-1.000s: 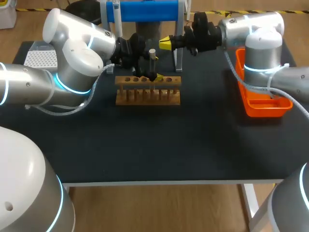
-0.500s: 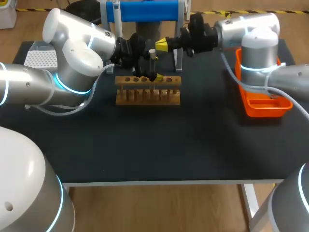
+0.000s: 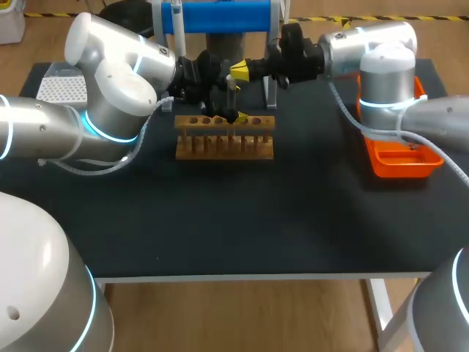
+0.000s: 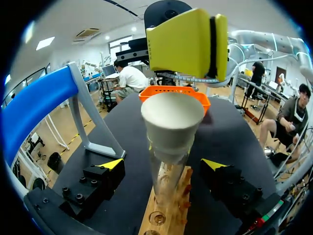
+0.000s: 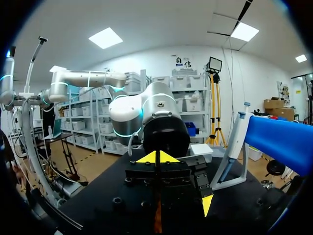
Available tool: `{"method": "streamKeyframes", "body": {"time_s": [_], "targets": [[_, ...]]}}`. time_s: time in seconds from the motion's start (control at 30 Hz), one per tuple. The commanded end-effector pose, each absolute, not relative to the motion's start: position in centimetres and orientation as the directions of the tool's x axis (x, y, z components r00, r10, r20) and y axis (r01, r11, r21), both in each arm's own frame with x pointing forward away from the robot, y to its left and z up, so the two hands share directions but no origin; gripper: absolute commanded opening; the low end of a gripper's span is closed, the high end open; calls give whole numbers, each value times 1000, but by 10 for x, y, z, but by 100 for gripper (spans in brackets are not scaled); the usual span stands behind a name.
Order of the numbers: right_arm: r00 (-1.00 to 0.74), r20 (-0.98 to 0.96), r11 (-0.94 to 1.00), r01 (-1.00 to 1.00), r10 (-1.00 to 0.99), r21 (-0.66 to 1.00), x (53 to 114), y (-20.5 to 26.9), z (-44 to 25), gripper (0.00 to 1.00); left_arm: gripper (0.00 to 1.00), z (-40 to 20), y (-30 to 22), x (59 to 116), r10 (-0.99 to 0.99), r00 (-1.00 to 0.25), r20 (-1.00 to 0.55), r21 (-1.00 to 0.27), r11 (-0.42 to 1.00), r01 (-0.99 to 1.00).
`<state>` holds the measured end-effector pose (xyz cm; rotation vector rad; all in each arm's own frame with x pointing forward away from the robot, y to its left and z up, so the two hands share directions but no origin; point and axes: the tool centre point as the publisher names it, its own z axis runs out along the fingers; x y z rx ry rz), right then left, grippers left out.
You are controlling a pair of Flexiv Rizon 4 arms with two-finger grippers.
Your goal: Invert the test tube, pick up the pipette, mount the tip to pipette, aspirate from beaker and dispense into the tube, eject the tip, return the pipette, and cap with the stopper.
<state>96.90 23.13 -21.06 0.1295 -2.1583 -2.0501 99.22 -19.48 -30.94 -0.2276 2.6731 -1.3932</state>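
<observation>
Tip box: a white perforated box (image 3: 61, 89) sits at the far left corner of the tabletop (image 3: 220, 220).
Left arm: it comes in from the left and ends at the far side of the rack.
Left gripper (image 4: 163, 165): its fingers are spread, one yellow tip on each side of the test tube's lower part, with a gap to the glass on both sides.
Rack: a wooden rack (image 3: 224, 139) with a row of holes stands at the far middle of the tabletop.
Test tube (image 4: 167, 178): it stands upright in a hole of the rack, between the left gripper's fingers.
Stopper (image 4: 172, 122): pale and tapered, it sits in the tube's mouth.
Stand: a blue-barred stand (image 3: 220, 16) is behind the rack, with the pipette (image 3: 176, 16) hanging at its left end.
Right gripper (image 3: 239, 71): its yellow tips are pressed together with nothing between them, just above the stopper; I cannot tell whether they touch it.
Tray: an orange tray (image 3: 399, 167) lies at the right edge, under the right arm.
</observation>
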Motion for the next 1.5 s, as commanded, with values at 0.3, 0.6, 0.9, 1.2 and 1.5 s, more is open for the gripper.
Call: {"method": "streamKeyframes", "body": {"time_s": [0.3,0.6,0.9,1.2,1.5], "targets": [[-981,71,49,63,-179,997,976,237,-219,0,100,-309,-195,993,-185,-982,-34,-820,567,-79],[-981,84,47,77,-175,996,979,237,-226,0,100,-309,-195,993,-185,-982,-34,-820,567,-79],[-980,102,50,94,-171,994,979,236,-235,0,100,-309,-195,993,-185,-982,-34,-820,567,-79],[-982,83,6,83,-169,997,982,234,-216,0,100,-309,-195,993,-185,-982,-34,-820,567,-79],[-989,43,-3,44,-143,999,983,218,-194,100,100,-309,-195,993,-185,-982,-34,-820,567,-79]]}}
